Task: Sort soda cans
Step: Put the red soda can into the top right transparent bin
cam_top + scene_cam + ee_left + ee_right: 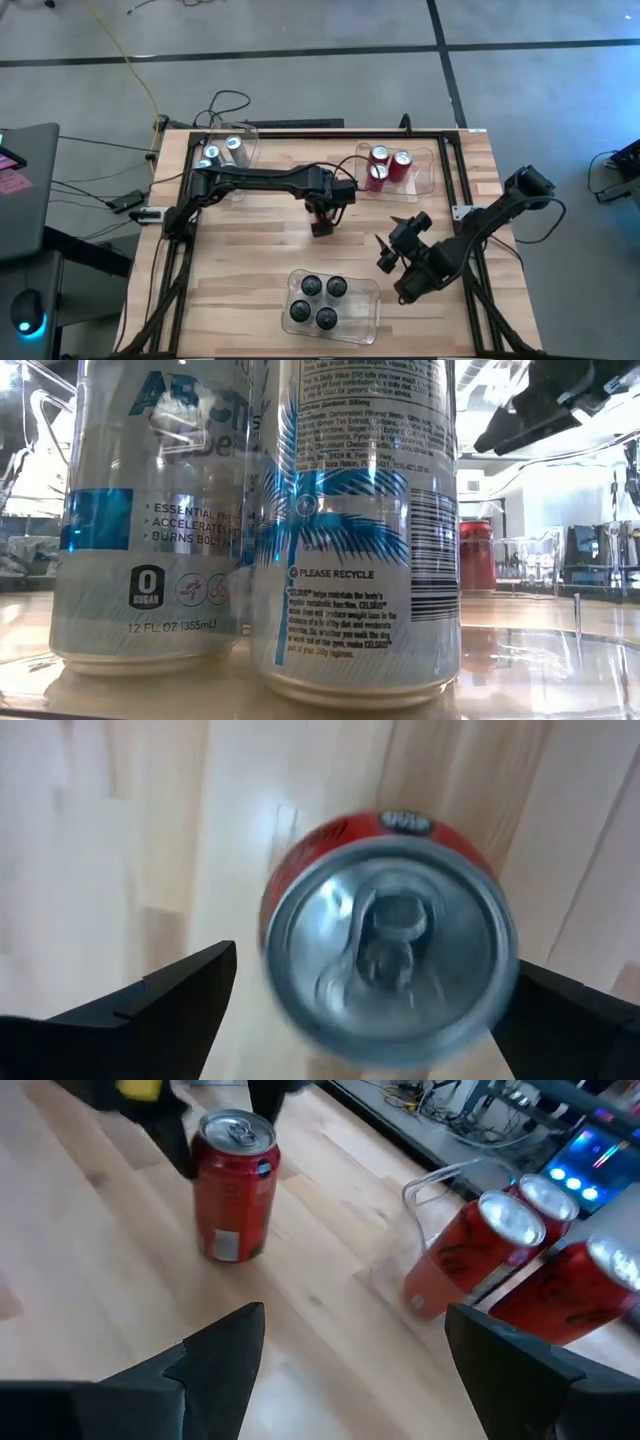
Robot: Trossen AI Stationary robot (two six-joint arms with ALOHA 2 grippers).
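A red soda can (385, 955) stands upright on its base near the middle of the table (320, 229), also seen in the right wrist view (235, 1185). My left gripper (380, 990) hangs open over it, pointing down, one finger on each side of its silver top; a gap shows beside the finger (180, 1000). My right gripper (350, 1350) is open and is moving at the table's right (393, 252), facing that can. Three red cans (386, 167) stand in the far right bin. Silver-blue cans (222, 152) fill the far left bin. Several dark cans (322, 300) stand in the near bin.
The clear bins (425, 175) sit at the far left, far right and near middle of the wooden table. The low view looks through the bin of silver-blue cans (350, 530). Bare wood lies around the lone red can. Black frame rails (455, 180) border the table.
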